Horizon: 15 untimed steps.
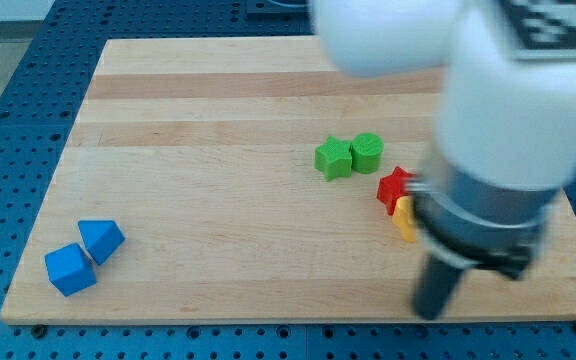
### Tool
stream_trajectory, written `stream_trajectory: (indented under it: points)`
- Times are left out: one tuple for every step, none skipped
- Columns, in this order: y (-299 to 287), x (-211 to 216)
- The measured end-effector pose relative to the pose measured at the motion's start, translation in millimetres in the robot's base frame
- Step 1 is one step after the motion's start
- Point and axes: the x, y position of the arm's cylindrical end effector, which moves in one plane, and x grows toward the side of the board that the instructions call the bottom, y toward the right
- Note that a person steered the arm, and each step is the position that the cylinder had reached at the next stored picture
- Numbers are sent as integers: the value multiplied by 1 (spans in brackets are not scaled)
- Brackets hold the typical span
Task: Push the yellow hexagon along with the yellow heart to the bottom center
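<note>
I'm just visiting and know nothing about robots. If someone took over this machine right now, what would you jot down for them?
My tip is moving near the board's bottom edge, right of center, just below a yellow block.
That yellow block is mostly hidden behind the arm, touching the red block; its shape is unclear. A second yellow piece is not visible.
Done: nothing has reached bottom center.
Left: push both yellow pieces leftward to bottom center.
Green and blue blocks sit elsewhere.

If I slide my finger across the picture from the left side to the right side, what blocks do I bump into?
Blue cube → blue triangle-ish block → green star-shaped block → green round block → red block → yellow block, partly hidden behind the arm. My tip is visible.
</note>
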Motion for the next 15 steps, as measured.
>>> stream_trajectory:
  points:
    - [106, -10]
    - [144, -35]
    - [83, -52]
    - [54, -69]
    - [80, -69]
    - [100, -84]
    - [98, -97]
    - [89, -97]
    - [71, -97]
    - [38, -97]
    - [3, -98]
    - [-32, -98]
    - [-70, -98]
    - [-90, -88]
    - [-108, -78]
